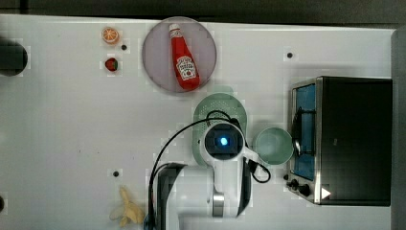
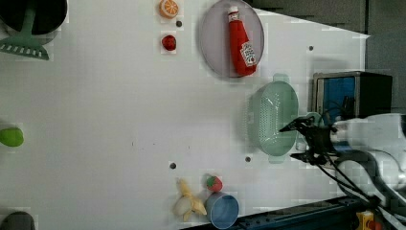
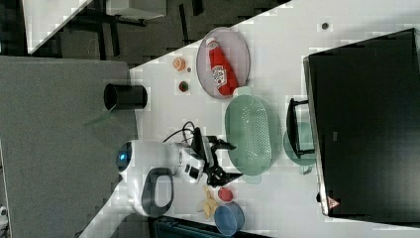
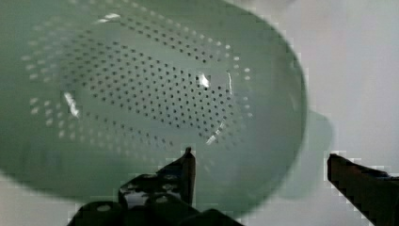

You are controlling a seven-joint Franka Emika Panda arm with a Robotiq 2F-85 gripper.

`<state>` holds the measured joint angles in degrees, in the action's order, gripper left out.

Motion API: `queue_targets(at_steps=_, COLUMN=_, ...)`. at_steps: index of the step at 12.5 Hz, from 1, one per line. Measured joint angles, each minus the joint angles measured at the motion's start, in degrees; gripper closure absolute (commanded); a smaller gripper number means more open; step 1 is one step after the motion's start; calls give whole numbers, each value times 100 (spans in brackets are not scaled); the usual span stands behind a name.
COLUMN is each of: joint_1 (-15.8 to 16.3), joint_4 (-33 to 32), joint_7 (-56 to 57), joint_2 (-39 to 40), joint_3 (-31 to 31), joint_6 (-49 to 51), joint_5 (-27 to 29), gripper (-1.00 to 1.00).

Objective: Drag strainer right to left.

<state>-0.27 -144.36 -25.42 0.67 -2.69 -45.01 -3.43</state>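
The strainer is a pale green oval colander on the white table, partly covered by my arm in the top view. In the left view the strainer lies just left of my gripper. My gripper is open at the strainer's end near its small handle tab. In the wrist view the strainer is close below. One finger is over the perforated bowl and the other finger is outside the rim. I cannot tell if they touch it.
A mint mug stands between the strainer and the toaster oven at the top view's right. A ketchup bottle lies on a plate. A banana, strawberry and blue cup sit near the table's edge.
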Motion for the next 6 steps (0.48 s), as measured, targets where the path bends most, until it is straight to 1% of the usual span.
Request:
queue_targets(at_steps=1, joint_1=-6, joint_4=34, joint_7=-256, joint_2=234, joint_3=73, joint_6=-431, joint_5=-41, gripper=-100)
queue_targets(at_steps=2, joint_1=38, joint_4=112, joint_7=-438, joint_2=435, joint_3=113, joint_6=-825, joint_5=115, gripper=-100)
queue_targets(at_steps=3, joint_1=49, joint_4=246, joint_7=-670, joint_2=661, joint_3=187, joint_6=-1267, joint_5=129, gripper=-100)
queue_targets(at_steps=4, joint_1=60, joint_4=369, joint_7=-888, joint_2=904, joint_3=250, joint_6=-1642, joint_5=40, gripper=-100)
queue_targets(at_steps=5, joint_1=46, joint_4=425, joint_7=-1025, joint_2=1133, joint_3=320, joint_6=-1855, joint_5=-51, gripper=-100)
queue_targets(at_steps=6, joint_1=85, joint_4=414, joint_7=-1126, joint_2=1318, joint_3=317, joint_6=-2023, joint_5=-1, gripper=-100)
